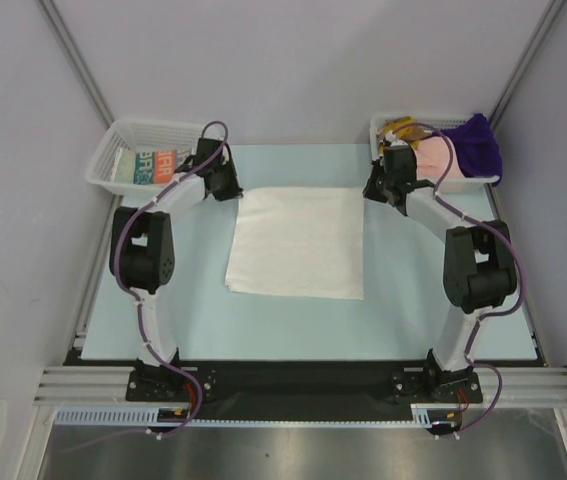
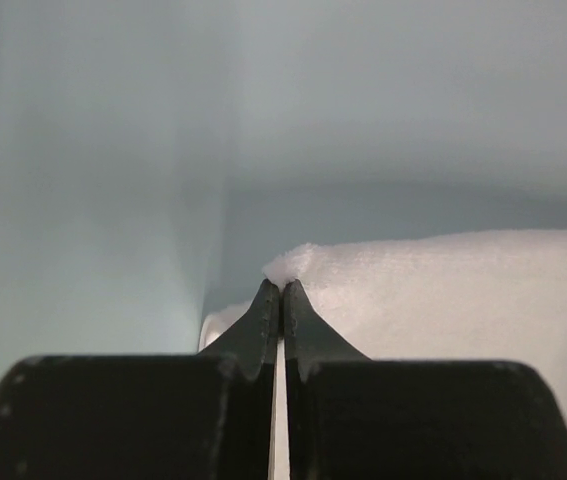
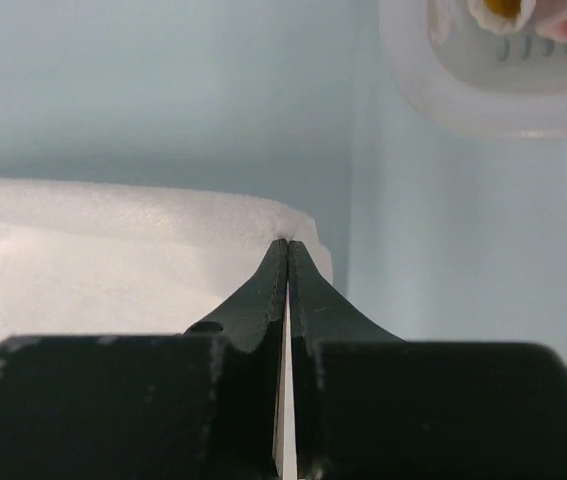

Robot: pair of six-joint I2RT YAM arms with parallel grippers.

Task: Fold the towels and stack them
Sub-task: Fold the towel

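A plain white towel [image 1: 298,243] is in the middle of the table, its far edge held up by both grippers, with a second layer showing at its edges. My left gripper [image 1: 235,190] is shut on its far left corner; in the left wrist view the gripper [image 2: 282,285] pinches a tuft of the towel [image 2: 443,300]. My right gripper [image 1: 371,190] is shut on the far right corner; in the right wrist view the gripper [image 3: 288,243] closes on the towel [image 3: 113,260]. An orange-teal-white print towel [image 1: 153,165] lies in the left basket. Pink [image 1: 433,160], purple [image 1: 475,145] and brown-yellow [image 1: 400,130] towels sit in the right basket.
A white mesh basket [image 1: 113,150] stands at the back left and another [image 1: 378,128] at the back right; the right one's rim shows in the right wrist view [image 3: 463,110]. The purple towel hangs over its right side. Frame posts and grey walls enclose the table.
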